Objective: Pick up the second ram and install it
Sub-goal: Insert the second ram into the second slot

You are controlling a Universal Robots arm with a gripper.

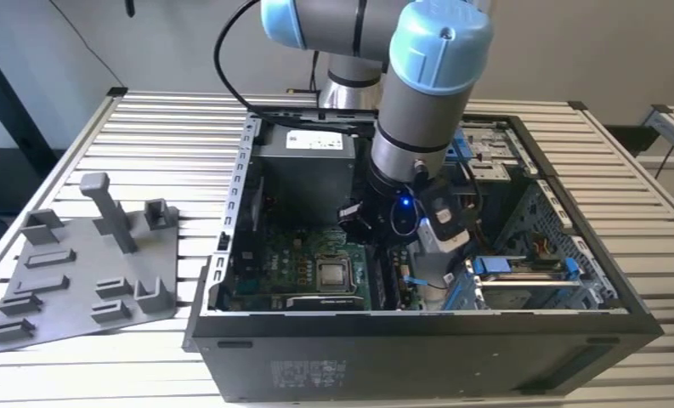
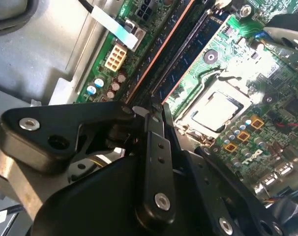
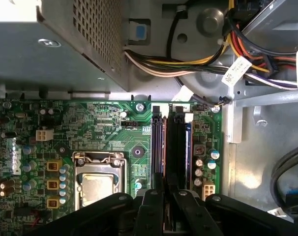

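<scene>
Pincer point(image 3: 164, 209) sat low-centre in the first wrist view, fingers pressed together on the second ram point(image 3: 174, 147), which stood on edge in a black slot of the green motherboard point(image 3: 100, 128), right of the CPU socket point(image 3: 97, 182). In the exterior view's centre, the arm reached into the open PC case point(image 1: 427, 336); grey fixture plate point(image 1: 76, 280) lay on the tabletop point(image 1: 155, 136) at left.

A robotics lab or assembly workshop; an open computer case point(image 1: 427, 255) sits on a slatted metal table point(image 1: 178, 136). A grey fixture plate point(image 1: 87, 272) with pegs lies beside it; a robot arm point(image 1: 427, 93) reaches inside.
</scene>
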